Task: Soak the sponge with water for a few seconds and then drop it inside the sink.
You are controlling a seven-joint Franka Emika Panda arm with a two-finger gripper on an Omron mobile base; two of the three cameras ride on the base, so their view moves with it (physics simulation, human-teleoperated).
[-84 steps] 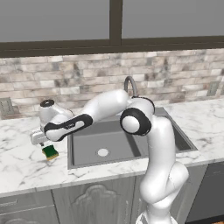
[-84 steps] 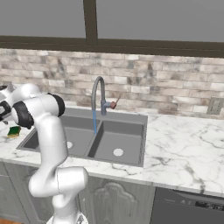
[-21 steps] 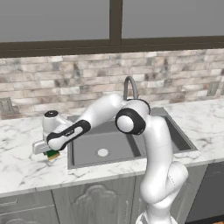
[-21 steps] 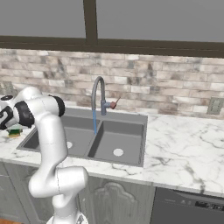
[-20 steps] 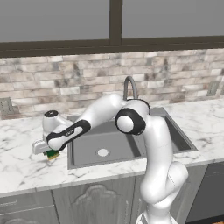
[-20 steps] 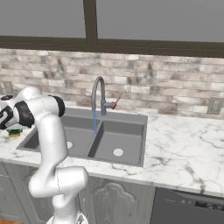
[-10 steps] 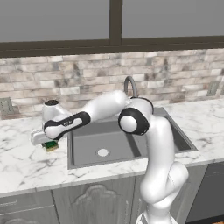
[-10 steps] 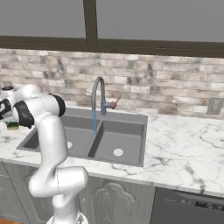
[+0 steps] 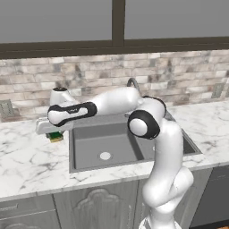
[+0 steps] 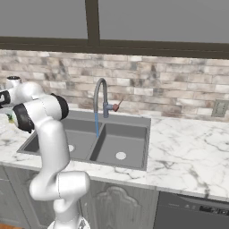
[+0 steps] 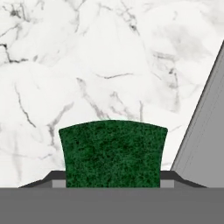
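The two-finger gripper [image 11: 113, 178] is closed on the small rectangular sponge with a dark green top over a yellow layer [image 11: 113, 153], one dark tip pressed against each side of it. In the left base view the sponge [image 9: 56, 136] hangs under the hand above the white marble counter [image 9: 27, 156], just off the sink's rim at about nine o'clock from the left basin. The large dark grey double-basin sink [image 10: 129, 120] lies at three o'clock from the hand. A thin pale blue stream of water [image 10: 96, 125] falls from the curved grey gooseneck faucet [image 10: 99, 91], well apart from the sponge.
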